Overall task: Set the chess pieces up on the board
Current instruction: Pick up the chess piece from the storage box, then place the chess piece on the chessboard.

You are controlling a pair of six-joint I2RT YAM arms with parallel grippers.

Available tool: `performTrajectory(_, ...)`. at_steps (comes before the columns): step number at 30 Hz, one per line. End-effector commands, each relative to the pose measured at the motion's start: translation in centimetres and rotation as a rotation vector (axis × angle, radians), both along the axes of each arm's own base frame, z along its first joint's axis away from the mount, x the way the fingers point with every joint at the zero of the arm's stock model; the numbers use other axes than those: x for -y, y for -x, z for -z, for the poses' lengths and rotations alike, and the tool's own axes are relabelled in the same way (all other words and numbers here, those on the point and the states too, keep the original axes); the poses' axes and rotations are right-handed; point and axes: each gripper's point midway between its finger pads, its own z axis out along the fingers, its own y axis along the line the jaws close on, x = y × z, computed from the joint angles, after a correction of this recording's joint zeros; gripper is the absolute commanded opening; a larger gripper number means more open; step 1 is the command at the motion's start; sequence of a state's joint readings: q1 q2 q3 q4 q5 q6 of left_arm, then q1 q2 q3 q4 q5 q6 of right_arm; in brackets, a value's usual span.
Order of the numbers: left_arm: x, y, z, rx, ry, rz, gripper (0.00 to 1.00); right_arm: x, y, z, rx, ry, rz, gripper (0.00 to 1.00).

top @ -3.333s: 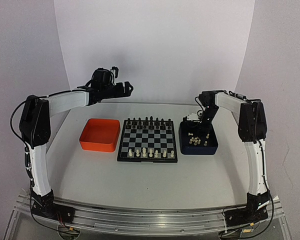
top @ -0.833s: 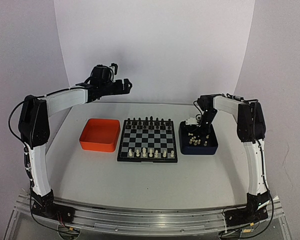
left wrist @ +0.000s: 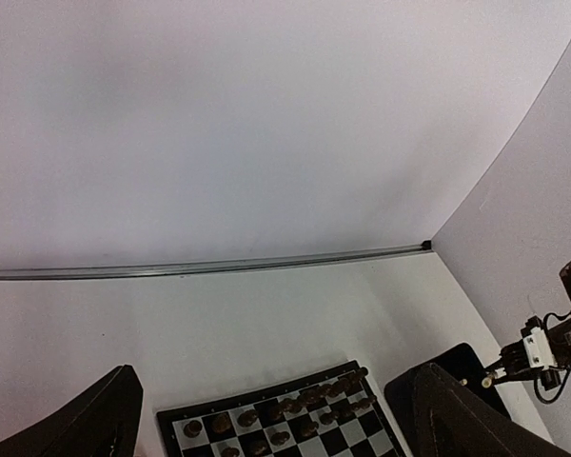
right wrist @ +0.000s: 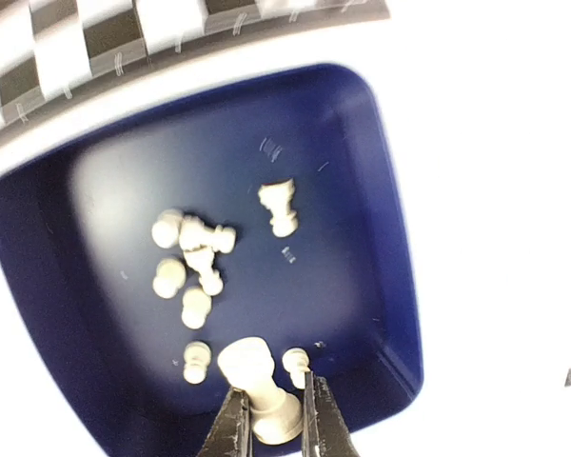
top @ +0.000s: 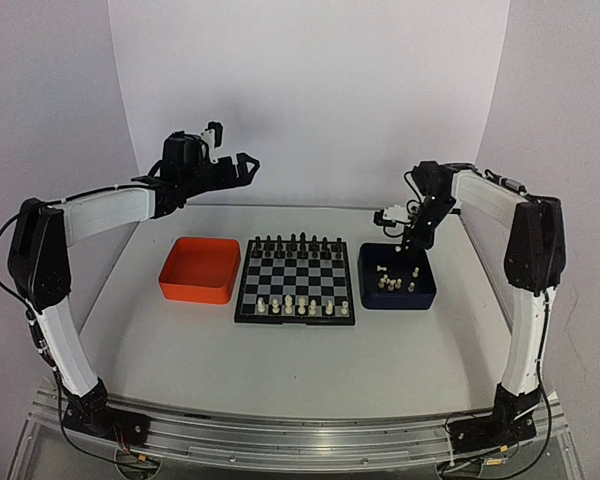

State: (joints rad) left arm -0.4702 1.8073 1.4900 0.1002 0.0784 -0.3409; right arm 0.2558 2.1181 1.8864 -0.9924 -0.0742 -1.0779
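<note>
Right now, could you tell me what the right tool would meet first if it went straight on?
Probably the floor of the blue tray, near the loose white pieces; the right tool, shut on a white piece, points down into it.

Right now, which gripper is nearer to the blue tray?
Right. The right gripper hangs over the blue tray, its fingers shut on a white piece. The left gripper is open and raised high, far off beyond the orange tray.
</note>
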Motion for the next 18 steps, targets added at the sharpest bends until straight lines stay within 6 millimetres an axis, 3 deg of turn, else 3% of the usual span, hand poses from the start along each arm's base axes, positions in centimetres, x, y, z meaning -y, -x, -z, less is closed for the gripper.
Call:
performTrajectory(1,-0.2,3.4,-6.2,0.113,0.16,0.069,1.0,-2.4,0.3,-8.9,0.157,-0.279,0.15,0.0)
performTrajectory(6,2.4,6.5,-7.5,0.126,0.212,0.169,1.0,-6.4,2.6,-14.6,0.059,-0.74,0.378,0.0)
performTrajectory(9,5.9,8.5,-7.4,0.133,0.164,0.241,1.0,-8.5,4.1,-15.8,-0.076,-0.948,0.457,0.0)
performTrajectory(13,10.4,11.9,-5.7,0.105,0.128,0.369,1.0,-10.5,7.3,-14.6,-0.166,-0.971,0.44,0.0)
performTrajectory(18,14.5,15.4,-0.9,-0.028,0.111,0.545,0.97,-12.7,12.1,-11.8,-0.16,-0.883,0.35,0.0)
